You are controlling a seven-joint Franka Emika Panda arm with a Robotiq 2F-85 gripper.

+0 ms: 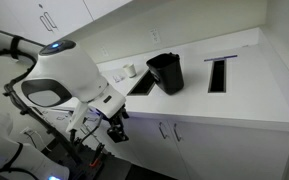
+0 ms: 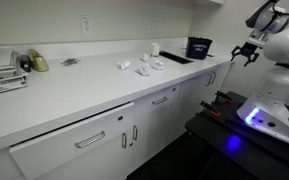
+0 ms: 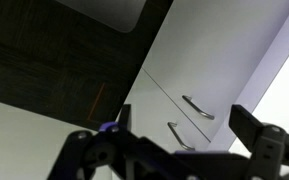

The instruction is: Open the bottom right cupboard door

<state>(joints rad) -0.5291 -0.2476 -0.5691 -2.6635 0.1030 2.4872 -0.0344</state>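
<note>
Gripper [image 3: 184,126] is hanging wide open in the wrist view, its two dark fingers [image 3: 248,124] standing well apart and gripping nothing. Its body is being cut off by the bottom edge. Between the fingers two silver bar handles [image 3: 196,107] are showing on slanted white cabinet fronts. The picture is tilting much, but I can tell there which handle belongs to which door. In an exterior view the bottom right cupboard door [image 1: 200,150] is sitting shut, flush under the white counter [image 1: 254,95]. Its handle is lying near the upper corner, just beside the handle of the neighbouring door [image 1: 149,148], and its lower part is running out of frame. The gripper is hovering in front of the cabinets, apart from the door and off to the side of both handles. The white arm [image 1: 59,75] is hiding whatever lies behind it. A black bin [image 1: 166,72] is standing on the counter; small pale items near it are too blurred to name.
</note>
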